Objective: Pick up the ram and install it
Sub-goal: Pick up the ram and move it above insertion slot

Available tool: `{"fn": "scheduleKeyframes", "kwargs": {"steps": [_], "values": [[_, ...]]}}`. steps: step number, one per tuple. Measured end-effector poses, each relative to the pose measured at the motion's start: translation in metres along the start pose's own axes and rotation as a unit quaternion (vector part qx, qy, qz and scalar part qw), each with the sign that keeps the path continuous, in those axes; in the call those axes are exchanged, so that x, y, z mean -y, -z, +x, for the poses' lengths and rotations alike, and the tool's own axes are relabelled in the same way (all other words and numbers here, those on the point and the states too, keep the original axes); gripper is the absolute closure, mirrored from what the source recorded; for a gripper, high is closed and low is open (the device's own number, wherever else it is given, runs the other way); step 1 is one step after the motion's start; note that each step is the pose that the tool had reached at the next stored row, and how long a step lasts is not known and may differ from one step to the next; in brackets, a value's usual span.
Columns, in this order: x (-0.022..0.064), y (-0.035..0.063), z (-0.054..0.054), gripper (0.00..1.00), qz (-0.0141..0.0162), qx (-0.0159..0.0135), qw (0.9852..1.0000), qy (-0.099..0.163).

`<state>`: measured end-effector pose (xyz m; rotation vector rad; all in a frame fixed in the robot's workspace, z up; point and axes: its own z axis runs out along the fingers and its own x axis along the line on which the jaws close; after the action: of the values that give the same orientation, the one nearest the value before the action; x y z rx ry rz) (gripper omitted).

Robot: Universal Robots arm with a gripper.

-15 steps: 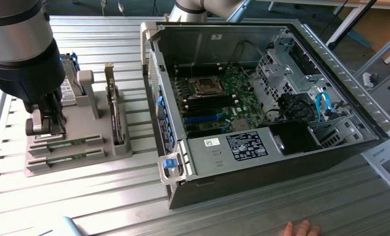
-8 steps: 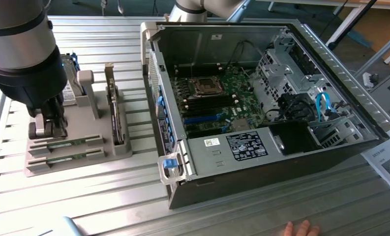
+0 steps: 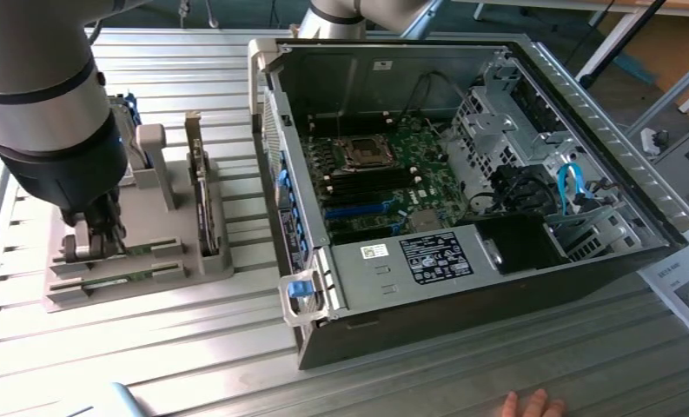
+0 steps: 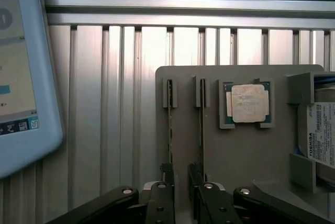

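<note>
**Reaching for the ram, nothing lifted yet**

The hand [image 4: 181, 174] sits low over the grey holder [image 4: 251, 156] on the surface [image 4: 104, 103], fingers apart and gripping nothing. The ram [image 4: 169, 124] stands on edge in its slot beside a second stick [image 4: 202, 114]. Pickup and fitting into the open computer [image 3: 460, 174] are both left to do.
</note>
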<state>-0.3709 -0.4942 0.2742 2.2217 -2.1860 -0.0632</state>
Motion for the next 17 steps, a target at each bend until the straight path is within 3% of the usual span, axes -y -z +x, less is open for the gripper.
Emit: {"fn": "scheduleKeyframes", "kwargs": {"steps": [9, 17], "values": [[0.001, -0.0214, 0.002, 0.75, 0.0001, 0.0001, 1.0, 0.0], [0.0011, -0.0235, 0.002, 0.75, -0.0004, -0.0009, 1.0, 0.0]]}}
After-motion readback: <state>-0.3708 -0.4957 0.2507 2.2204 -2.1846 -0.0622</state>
